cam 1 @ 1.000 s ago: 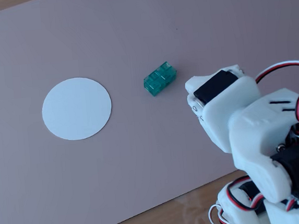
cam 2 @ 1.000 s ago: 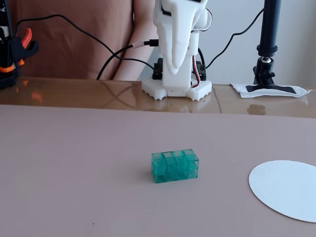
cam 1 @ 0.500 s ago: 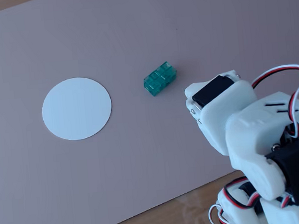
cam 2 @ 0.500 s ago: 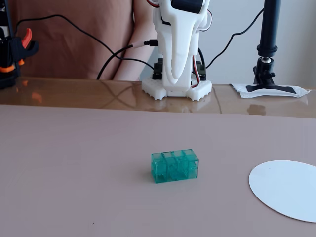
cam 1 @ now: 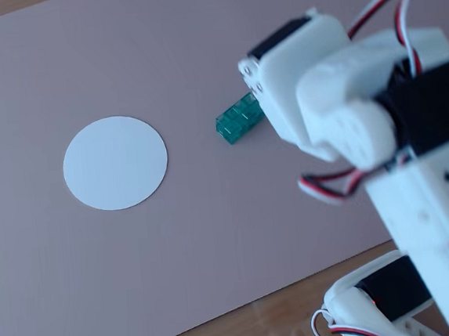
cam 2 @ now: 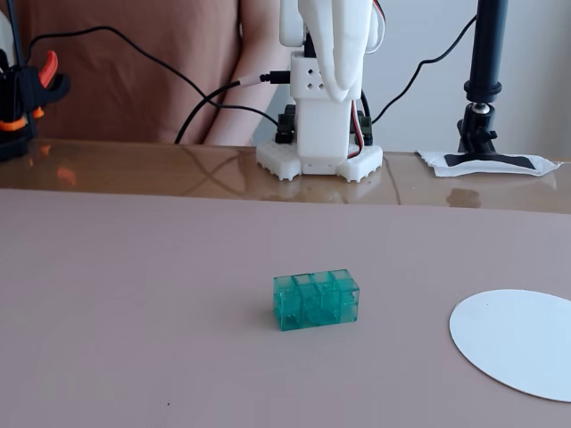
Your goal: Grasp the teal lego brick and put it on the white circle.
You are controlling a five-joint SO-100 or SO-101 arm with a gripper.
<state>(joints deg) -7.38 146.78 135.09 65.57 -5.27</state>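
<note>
We see the small translucent teal-green plastic lego brick [cam 2: 316, 300] lying alone on the pinkish-mauve mat [cam 2: 134, 294], studs up, with nothing touching it. In a fixed view from low at table level, the flat white paper-like circle [cam 2: 517, 343] lies to the brick's right, apart from it with bare mat between them; its right part runs off the picture's edge. In a fixed view from behind the arm, the same brick [cam 1: 238, 120] sits to the right of the white disc [cam 1: 115, 163], and the arm's white upper body hides the brick's right end.

The white plastic robot arm [cam 2: 326, 85] stands on its base at the far edge of the mat, on the glossy brown tabletop [cam 2: 134, 165]. Its gripper [cam 2: 342, 73] is raised above the mat, near the brick. We cannot tell whether its fingers are spread or closed; they appear as one white tapered shape, and we see nothing held in them.
</note>
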